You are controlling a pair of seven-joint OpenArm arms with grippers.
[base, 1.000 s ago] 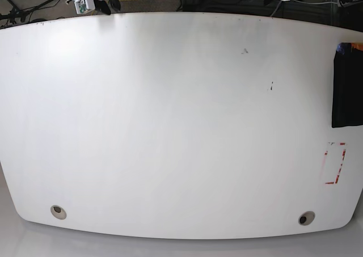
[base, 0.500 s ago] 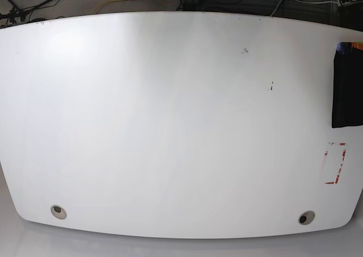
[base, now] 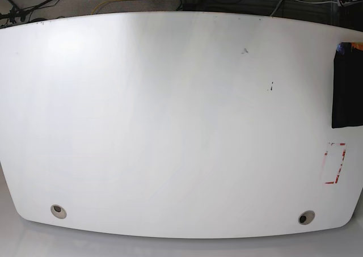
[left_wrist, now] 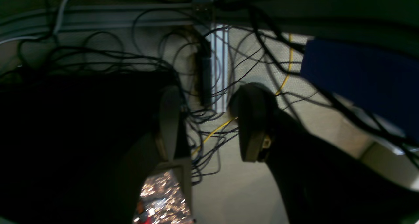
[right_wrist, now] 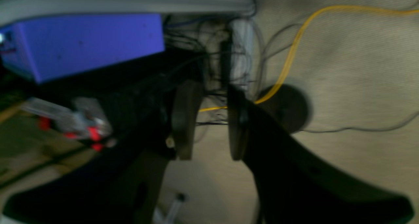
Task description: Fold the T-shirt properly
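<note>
T-shirt (base: 347,87): black, folded, at worktop (base: 170,126) edge. Arms newly gone from base view. Left fingers (left_wrist: 168,119) wide, right fingers (right_wrist: 185,119) narrow, both empty. Folding likely done.

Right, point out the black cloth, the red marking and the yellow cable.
black cloth (base: 347,87), base view, middle of the part in frame.
red marking (base: 334,165), base view, its centre.
yellow cable (right_wrist: 288,59), right wrist view, mid-run.

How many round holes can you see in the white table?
2. One hole sits near the front left corner of the table in the base view, the other hole near the front right corner. More could lie beyond the frame's right edge.
</note>
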